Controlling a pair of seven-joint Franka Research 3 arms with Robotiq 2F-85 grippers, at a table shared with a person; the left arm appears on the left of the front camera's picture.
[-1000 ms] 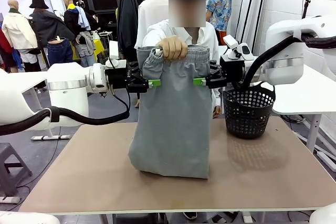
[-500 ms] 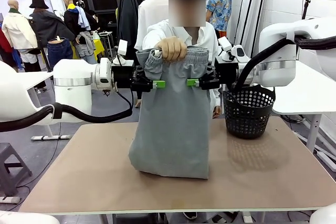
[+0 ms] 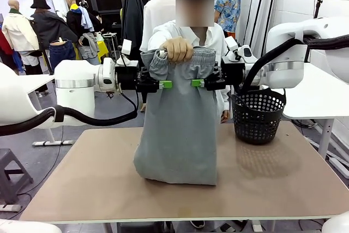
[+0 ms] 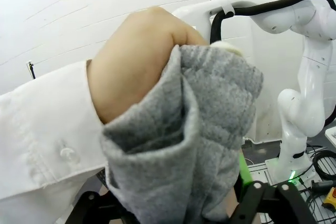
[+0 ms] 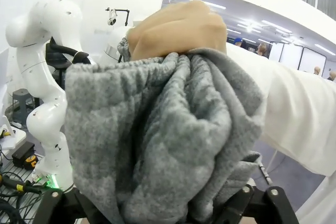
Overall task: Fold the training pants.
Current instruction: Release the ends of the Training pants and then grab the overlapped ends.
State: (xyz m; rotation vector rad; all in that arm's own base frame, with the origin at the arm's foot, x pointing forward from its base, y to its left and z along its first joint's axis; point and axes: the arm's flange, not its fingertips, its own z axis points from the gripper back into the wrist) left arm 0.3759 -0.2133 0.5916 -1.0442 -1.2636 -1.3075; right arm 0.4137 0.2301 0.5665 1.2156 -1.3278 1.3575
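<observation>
A person's hand (image 3: 178, 49) holds the light grey training pants (image 3: 177, 135) up by the gathered waistband, and their lower end rests on the table (image 3: 272, 178). My left gripper (image 3: 164, 84) reaches in from the left just below the waistband, and my right gripper (image 3: 196, 83) does the same from the right. In the left wrist view the bunched training pants (image 4: 210, 119) lie between the spread fingers (image 4: 257, 195) of my left gripper (image 4: 173, 203), under the hand (image 4: 131, 61). The right wrist view has the training pants (image 5: 157, 129) between the wide-apart fingers (image 5: 270, 198) of my right gripper (image 5: 160, 203).
A black perforated basket (image 3: 257, 114) stands at the table's far right, close below my right arm. The person stands at the far edge behind the pants. Bare brown tabletop lies to the left, right and front of the pants.
Both grippers have moved inward toward each other over the cloth below the waistband. The person's hand and the pants have stayed put.
</observation>
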